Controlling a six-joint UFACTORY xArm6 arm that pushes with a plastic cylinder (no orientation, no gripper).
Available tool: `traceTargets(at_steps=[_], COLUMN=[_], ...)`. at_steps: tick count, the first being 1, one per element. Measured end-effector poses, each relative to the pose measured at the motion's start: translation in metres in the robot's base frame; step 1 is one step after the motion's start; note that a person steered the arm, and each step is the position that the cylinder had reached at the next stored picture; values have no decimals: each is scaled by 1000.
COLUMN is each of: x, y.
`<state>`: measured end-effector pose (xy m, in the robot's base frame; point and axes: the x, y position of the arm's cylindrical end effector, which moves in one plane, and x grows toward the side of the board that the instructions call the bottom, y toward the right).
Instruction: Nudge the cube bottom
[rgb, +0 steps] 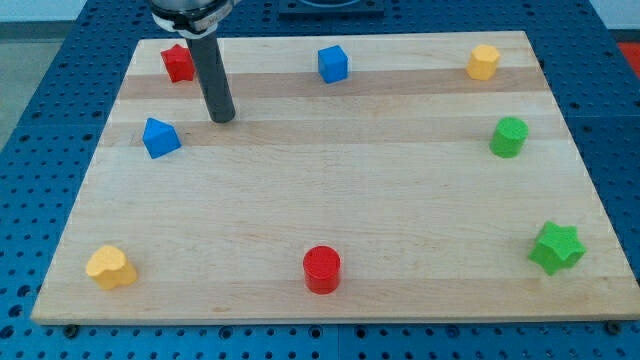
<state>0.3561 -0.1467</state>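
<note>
The blue cube (333, 63) sits near the board's top edge, a little left of centre. My tip (223, 118) rests on the wooden board (330, 190) in the upper left, well to the left of and below the cube, not touching it. The tip stands between a red star-like block (178, 62) up-left of it and a blue wedge-shaped block (160, 137) down-left of it. Neither of them touches the tip.
A yellow block (483, 61) lies at top right, a green cylinder (508, 136) at the right edge, a green star (556, 248) at lower right, a red cylinder (322, 269) at bottom centre, a yellow heart-like block (110, 267) at lower left.
</note>
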Motion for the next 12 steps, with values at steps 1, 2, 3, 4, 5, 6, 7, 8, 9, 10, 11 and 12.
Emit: traceTargets(at_steps=[1, 2, 3, 4, 5, 6, 7, 8, 9, 10, 11, 12], x=[0, 0, 0, -21, -26, -33, -104, -118, -127, -136, -136, -133], y=[0, 0, 0, 48, 52, 52, 54, 54, 92, 132, 138, 138])
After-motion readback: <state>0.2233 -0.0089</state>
